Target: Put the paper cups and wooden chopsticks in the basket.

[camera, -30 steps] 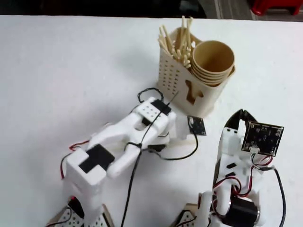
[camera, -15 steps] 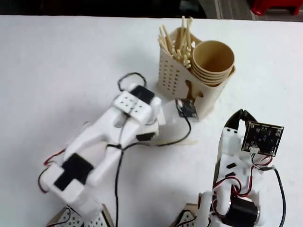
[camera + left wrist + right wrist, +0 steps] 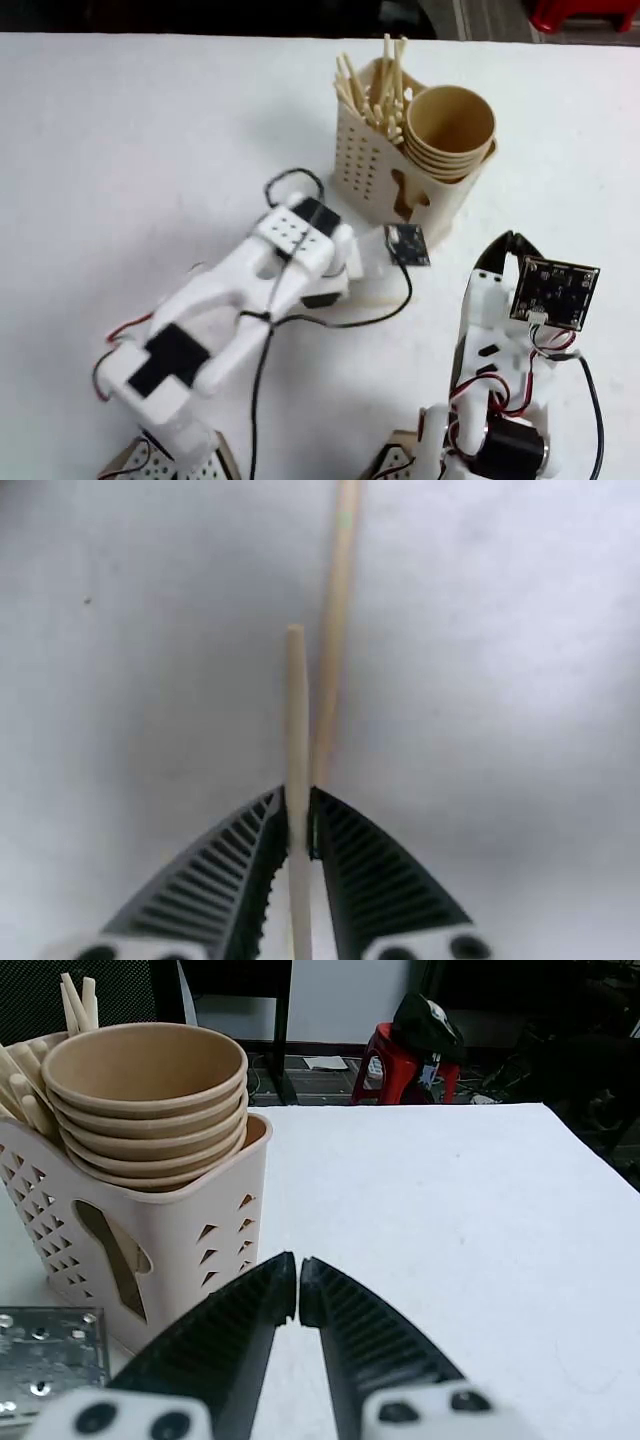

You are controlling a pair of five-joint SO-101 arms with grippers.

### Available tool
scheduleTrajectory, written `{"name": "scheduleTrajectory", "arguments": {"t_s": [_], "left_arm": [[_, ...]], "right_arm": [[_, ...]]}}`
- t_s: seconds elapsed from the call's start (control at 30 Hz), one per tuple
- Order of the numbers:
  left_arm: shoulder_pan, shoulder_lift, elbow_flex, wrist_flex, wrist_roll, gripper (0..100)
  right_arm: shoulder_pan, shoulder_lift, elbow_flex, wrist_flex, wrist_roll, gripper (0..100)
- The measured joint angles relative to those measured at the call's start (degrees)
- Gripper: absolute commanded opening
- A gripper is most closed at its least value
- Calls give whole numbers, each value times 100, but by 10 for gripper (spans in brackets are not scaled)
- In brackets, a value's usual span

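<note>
My left gripper [image 3: 298,802] is shut on a wooden chopstick [image 3: 296,710] that sticks out past its fingertips, low over the white table. A second chopstick [image 3: 338,600] lies on the table just beyond and beside it. In the high view the left arm [image 3: 300,240] sits just in front of the beige perforated basket [image 3: 385,185]. The basket holds a stack of paper cups [image 3: 450,125] and several upright chopsticks [image 3: 375,85]. My right gripper [image 3: 298,1305] is shut and empty, near the basket [image 3: 170,1250] with its cups [image 3: 145,1070].
The white table [image 3: 150,150] is bare to the left and behind the basket. The right arm [image 3: 510,330] stands at the front right. A red stool [image 3: 400,1060] and dark clutter sit beyond the table's far edge.
The left arm swung left and toward the basket, then came partly back to the right. Its wrist camera board now sits just below the basket's front. The right arm has kept still.
</note>
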Motion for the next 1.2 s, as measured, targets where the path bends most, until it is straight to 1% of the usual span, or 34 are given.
{"name": "scheduleTrajectory", "arguments": {"t_s": [0.1, 0.23, 0.4, 0.6, 0.7, 0.8, 0.93, 1.1, 1.2], "left_arm": [[88, 554, -149, -255, 149, 24], [123, 1222, -607, -325, 229, 24], [123, 1732, -1240, 62, 246, 24], [167, 1811, -1802, 791, 246, 30], [167, 1802, -1960, 1073, 246, 107], [167, 1802, -1960, 1152, 536, 170], [167, 1802, -1960, 1160, 967, 165], [290, 1802, -1960, 1160, 1037, 160], [334, 1890, -1960, 985, 1081, 112]], "right_arm": [[0, 0, 0, 0, 0, 25], [0, 0, 0, 0, 0, 25], [0, 0, 0, 0, 0, 25], [0, 0, 0, 0, 0, 25], [0, 0, 0, 0, 0, 25], [0, 0, 0, 0, 0, 25], [0, 0, 0, 0, 0, 25], [0, 0, 0, 0, 0, 25], [0, 0, 0, 0, 0, 25]]}}
